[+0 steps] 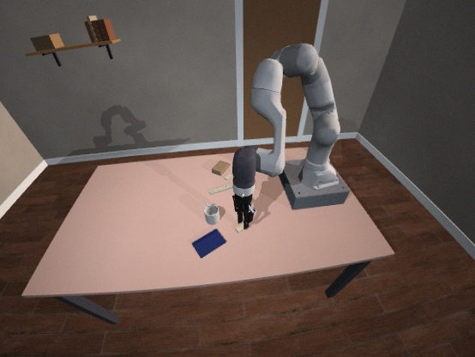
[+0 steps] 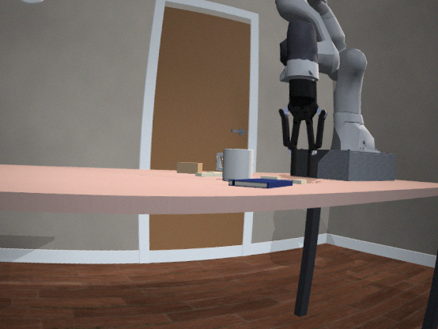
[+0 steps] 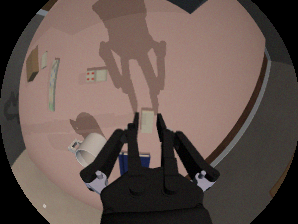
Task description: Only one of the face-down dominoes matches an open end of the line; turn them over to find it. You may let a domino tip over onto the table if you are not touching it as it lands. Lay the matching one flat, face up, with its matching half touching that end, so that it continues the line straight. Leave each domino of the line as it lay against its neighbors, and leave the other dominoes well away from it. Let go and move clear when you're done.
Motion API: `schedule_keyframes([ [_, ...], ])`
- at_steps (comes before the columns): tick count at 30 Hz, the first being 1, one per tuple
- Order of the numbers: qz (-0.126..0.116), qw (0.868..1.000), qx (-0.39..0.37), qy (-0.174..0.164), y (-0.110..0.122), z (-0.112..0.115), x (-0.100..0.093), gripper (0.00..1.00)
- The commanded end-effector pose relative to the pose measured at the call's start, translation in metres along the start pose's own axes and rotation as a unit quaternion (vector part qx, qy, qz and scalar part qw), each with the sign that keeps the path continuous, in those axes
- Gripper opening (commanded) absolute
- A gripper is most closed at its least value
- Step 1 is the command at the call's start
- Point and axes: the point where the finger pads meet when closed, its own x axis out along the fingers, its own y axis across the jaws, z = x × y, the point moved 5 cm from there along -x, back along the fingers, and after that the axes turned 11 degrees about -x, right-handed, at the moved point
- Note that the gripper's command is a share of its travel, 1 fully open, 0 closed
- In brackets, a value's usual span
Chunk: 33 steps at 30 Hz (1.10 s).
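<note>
Pale domino (image 1: pixel 240 228) (image 2: pixel 300 181) (image 3: pixel 147 121), plain side up, lies just beyond my parted, unladen end effector (image 1: pixel 243 225) (image 2: pixel 303 175) (image 3: pixel 147 118), long axis running between its fingertips.

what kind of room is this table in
Probably a plain indoor room, perhaps a home study fitted out as a robot test space: there is a brown door in a pale frame, a wall shelf with books, and a robot arm mounted at the table.

Dim, soft light throws arm shadows over tabletop and wall; the wrist view bulges fisheye-like.
</note>
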Motion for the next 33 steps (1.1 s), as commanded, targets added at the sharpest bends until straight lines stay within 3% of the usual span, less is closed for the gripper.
schedule_keyframes([
  [1,-0.003,1.0,0.003,-0.022,0.001,-0.002,-0.005,0.33],
  [5,-0.005,0.998,0.003,-0.058,0.006,-0.009,-0.013,0.33],
  [15,-0.002,0.998,0.002,-0.058,0.005,-0.009,-0.011,0.33],
  [33,-0.001,0.998,0.001,-0.058,0.001,-0.009,0.014,0.33],
])
